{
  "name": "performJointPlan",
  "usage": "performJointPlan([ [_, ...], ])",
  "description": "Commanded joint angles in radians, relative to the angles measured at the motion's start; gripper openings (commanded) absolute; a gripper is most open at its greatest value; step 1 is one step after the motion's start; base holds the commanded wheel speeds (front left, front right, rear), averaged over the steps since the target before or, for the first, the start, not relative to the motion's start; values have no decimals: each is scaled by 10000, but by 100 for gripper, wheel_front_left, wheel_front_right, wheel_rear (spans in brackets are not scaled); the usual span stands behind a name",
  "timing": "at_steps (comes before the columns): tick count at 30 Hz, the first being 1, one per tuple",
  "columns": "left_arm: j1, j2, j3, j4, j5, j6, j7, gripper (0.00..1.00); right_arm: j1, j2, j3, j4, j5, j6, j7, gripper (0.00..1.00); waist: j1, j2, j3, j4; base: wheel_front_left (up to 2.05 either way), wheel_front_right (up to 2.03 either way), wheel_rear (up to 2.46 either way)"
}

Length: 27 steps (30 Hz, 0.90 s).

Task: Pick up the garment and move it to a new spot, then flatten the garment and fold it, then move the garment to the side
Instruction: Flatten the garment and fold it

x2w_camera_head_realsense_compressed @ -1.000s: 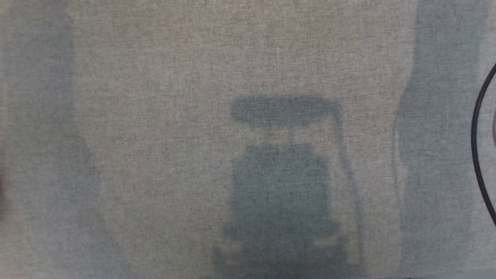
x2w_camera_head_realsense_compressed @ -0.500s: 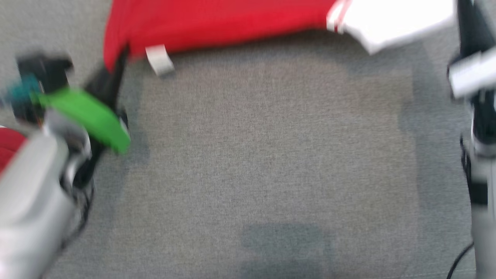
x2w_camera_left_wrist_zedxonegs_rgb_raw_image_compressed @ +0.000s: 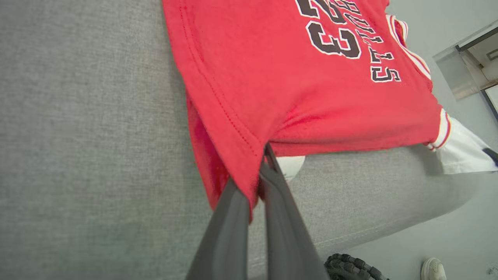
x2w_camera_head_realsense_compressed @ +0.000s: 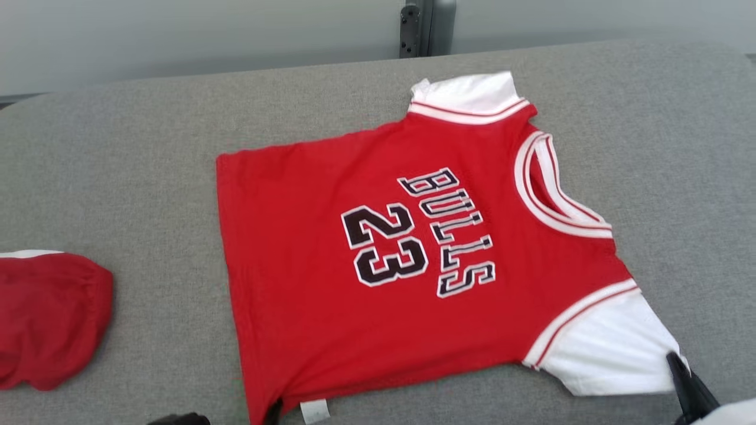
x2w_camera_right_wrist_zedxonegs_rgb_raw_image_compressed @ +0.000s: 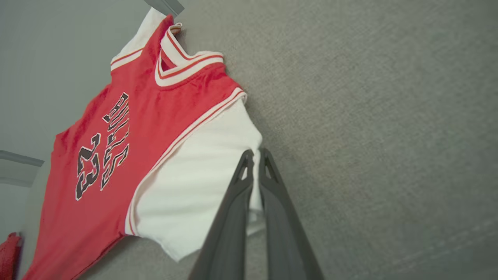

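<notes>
The garment point(x2w_camera_head_realsense_compressed: 378, 265) is a red jersey with white sleeves and black "BULLS 23" lettering. It lies spread out on the grey table point(x2w_camera_head_realsense_compressed: 118, 147), neck towards the right. My left gripper point(x2w_camera_left_wrist_zedxonegs_rgb_raw_image_compressed: 256, 171) is shut on the hem corner nearest me, and the red fabric point(x2w_camera_left_wrist_zedxonegs_rgb_raw_image_compressed: 272, 77) drapes over its fingers. My right gripper point(x2w_camera_right_wrist_zedxonegs_rgb_raw_image_compressed: 256, 155) is shut on the edge of the near white sleeve point(x2w_camera_right_wrist_zedxonegs_rgb_raw_image_compressed: 194, 186). In the head view its dark fingers point(x2w_camera_head_realsense_compressed: 685, 381) rise from the lower right corner onto that sleeve point(x2w_camera_head_realsense_compressed: 608, 348).
A second red cloth point(x2w_camera_head_realsense_compressed: 47, 319) lies bunched at the table's left edge. A dark post point(x2w_camera_head_realsense_compressed: 426, 26) stands behind the far edge. The table's front edge runs just below the garment. A white shoe point(x2w_camera_left_wrist_zedxonegs_rgb_raw_image_compressed: 432, 269) is on the floor beyond it.
The head camera has swung up from bare table to the whole spread garment. Both grippers stay shut.
</notes>
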Motion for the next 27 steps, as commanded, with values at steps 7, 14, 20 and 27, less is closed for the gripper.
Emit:
performJointPlan([
  [7,867,363,-57,-1088,-303,412,206,0,575,-247,-19,345,140,-10,-804,0,2,-1,-136,-26,0,0,0],
  [14,154,628,485,-2054,-894,622,883,0,-868,-602,426,-242,-119,-8,-492,0,2,-1,311,141,0,0,0],
  [20,-1060,595,538,-2489,-1348,419,2050,0,-2541,-849,690,-227,-617,-7,414,0,2,-1,735,435,0,0,0],
  [27,-2398,420,739,-1655,-1629,291,2906,0,-4328,-962,1050,1014,-1347,-5,1015,0,2,-1,984,639,0,0,0],
])
